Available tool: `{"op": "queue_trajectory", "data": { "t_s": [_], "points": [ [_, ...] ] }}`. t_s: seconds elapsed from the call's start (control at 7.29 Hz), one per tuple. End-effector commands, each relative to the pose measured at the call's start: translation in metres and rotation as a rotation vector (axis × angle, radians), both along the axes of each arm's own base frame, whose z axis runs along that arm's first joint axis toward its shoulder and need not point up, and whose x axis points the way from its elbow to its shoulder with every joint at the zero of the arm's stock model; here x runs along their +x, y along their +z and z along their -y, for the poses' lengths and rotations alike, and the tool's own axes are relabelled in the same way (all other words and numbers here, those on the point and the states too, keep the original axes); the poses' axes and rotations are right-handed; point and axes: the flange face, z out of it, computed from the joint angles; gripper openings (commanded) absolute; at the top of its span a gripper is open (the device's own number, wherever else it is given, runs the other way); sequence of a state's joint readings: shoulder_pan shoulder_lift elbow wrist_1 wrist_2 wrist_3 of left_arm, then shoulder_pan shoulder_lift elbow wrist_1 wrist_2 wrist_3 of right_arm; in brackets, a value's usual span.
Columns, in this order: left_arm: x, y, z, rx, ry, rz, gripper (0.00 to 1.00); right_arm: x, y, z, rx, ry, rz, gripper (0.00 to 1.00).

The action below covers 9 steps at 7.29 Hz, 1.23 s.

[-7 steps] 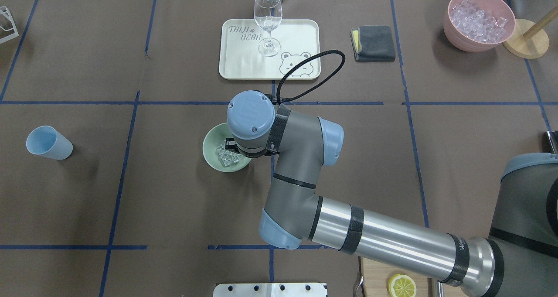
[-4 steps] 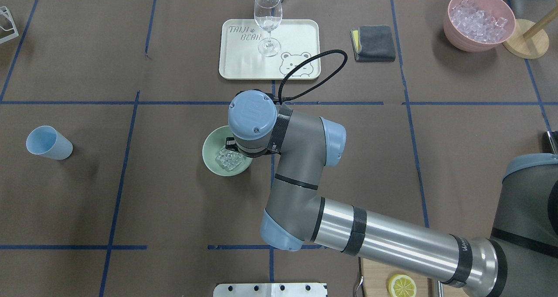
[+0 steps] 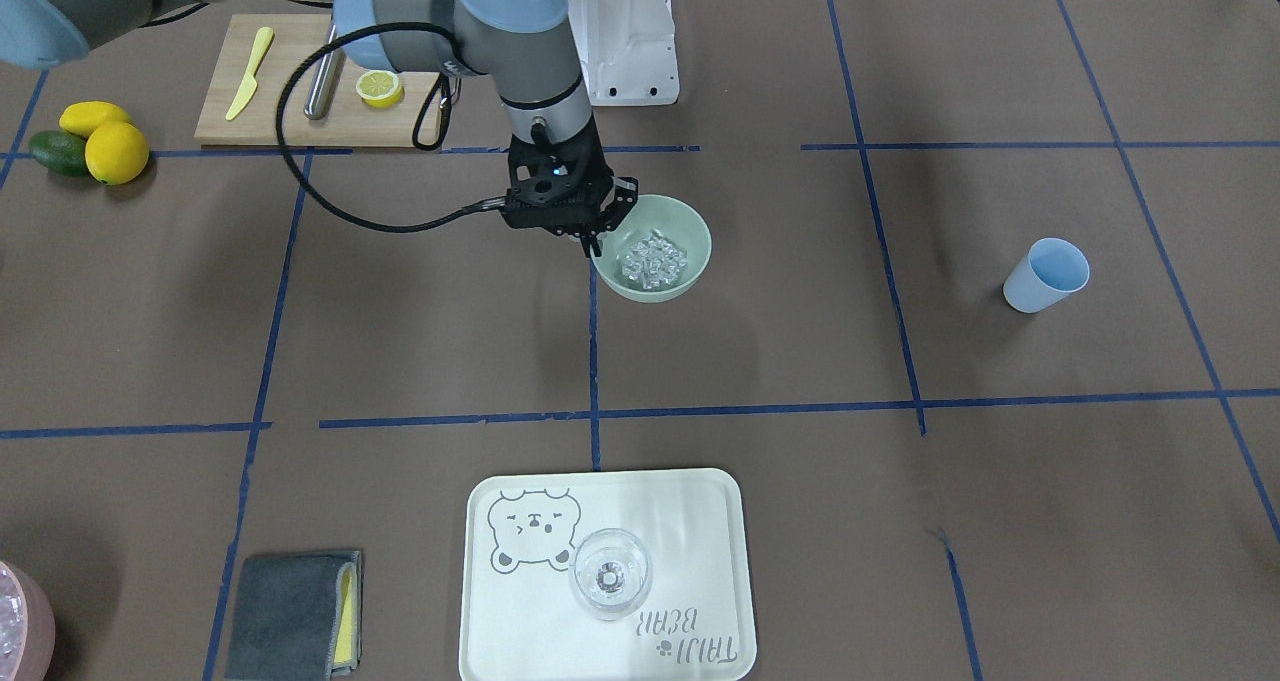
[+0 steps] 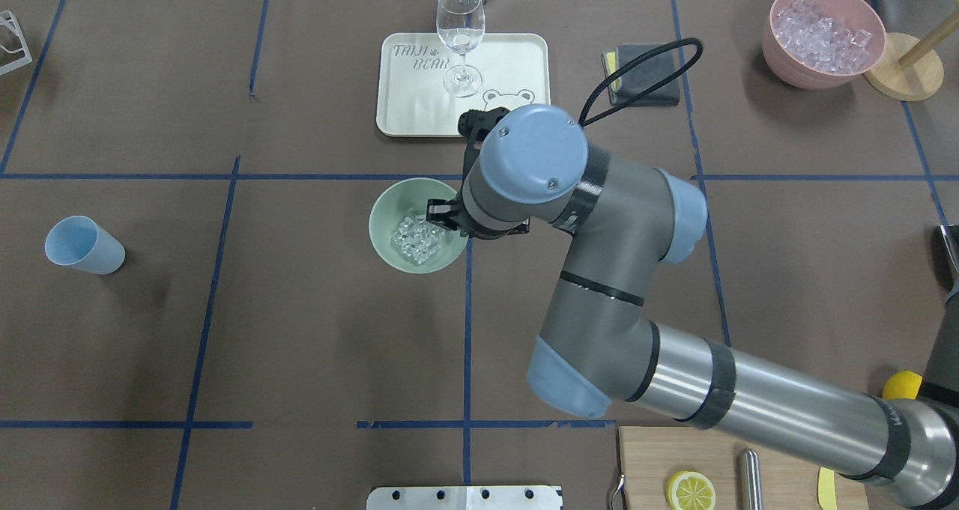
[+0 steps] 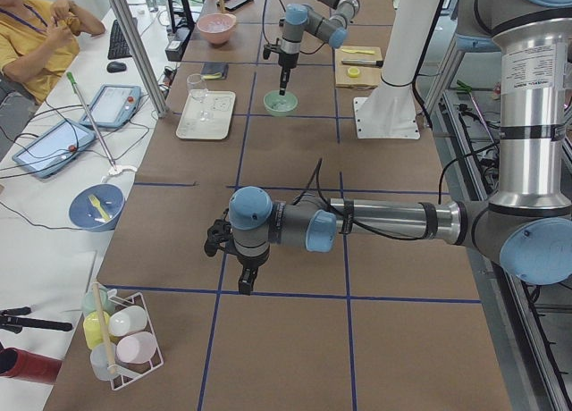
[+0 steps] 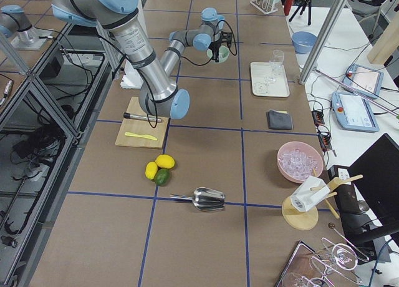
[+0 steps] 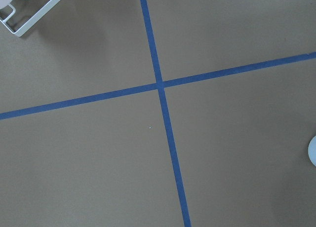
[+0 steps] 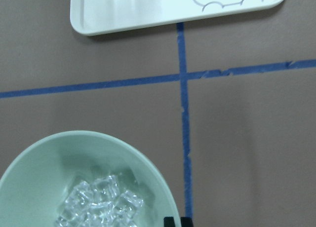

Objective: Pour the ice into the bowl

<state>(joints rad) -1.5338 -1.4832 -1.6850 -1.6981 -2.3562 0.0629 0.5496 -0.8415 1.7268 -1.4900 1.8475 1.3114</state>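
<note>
Because it comes straight down on the rim and not over the middle, the right hand (image 3: 590, 243) appears to be closed on the wall of the bowl (image 4: 383, 224), pinching it on the side toward the robot's right. The wrist view catches only the very tips beside the rim, but with the bowl in the air the grip is certain. Such a hold suits steadying or lifting the bowl, not tipping anything into it, and I judge the pour itself done: the ice (image 4: 416, 239) lies heaped in the bottom of the bowl, which is held upright in the air above the brown surface (image 4: 300, 330) just beside a crossing of blue tape lines. Just beyond the bowl, away from the robot, is the cream tray (image 4: 419, 104) carrying an upright wine glass (image 4: 460, 42), the nearest thing a moved bowl could meet. A grey cloth (image 4: 652, 83) lies beside the tray. A blue cup (image 4: 82, 246) is well apart toward the robot's left, and a pink bowl (image 4: 805, 79) full of more ice sits at the far right corner. The left hand (image 5: 246, 286) hangs over crossing tape lines far from all this, and whether it is open or closed cannot be told.
</note>
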Motion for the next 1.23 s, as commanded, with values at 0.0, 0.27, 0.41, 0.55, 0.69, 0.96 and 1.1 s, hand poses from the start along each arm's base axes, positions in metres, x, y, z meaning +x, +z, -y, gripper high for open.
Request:
{"op": "queue_trajectory", "data": {
  "t_s": [0.0, 0.27, 0.41, 0.55, 0.69, 0.96, 1.1],
  "points": [
    [0.001, 0.0, 0.0, 0.0, 0.001, 0.0, 1.0, 0.101, 0.039, 0.038, 0.066, -0.059, 0.006, 0.0],
    [0.0, 0.001, 0.0, -0.002, 0.0, 0.0, 1.0, 0.163, 0.104, 0.062, 0.106, -0.127, -0.045, 0.0],
    [0.0, -0.001, 0.0, 0.003, 0.002, 0.0, 1.0, 0.195, 0.146, 0.073, 0.131, -0.145, -0.102, 0.0],
    [0.001, -0.001, 0.001, 0.005, 0.004, -0.001, 1.0, 0.22, 0.185, 0.077, 0.124, -0.152, -0.149, 0.0],
    [0.001, -0.001, 0.001, 0.003, 0.002, -0.002, 1.0, 0.254, 0.227, 0.075, 0.099, -0.167, -0.159, 0.0],
    [0.001, -0.002, 0.002, 0.006, 0.004, -0.001, 1.0, 0.317, 0.318, 0.039, 0.108, -0.144, -0.099, 0.0],
    [0.001, -0.002, 0.002, 0.006, 0.002, -0.002, 1.0, 0.33, 0.358, 0.018, 0.047, -0.156, -0.116, 0.0]
  ]
}}
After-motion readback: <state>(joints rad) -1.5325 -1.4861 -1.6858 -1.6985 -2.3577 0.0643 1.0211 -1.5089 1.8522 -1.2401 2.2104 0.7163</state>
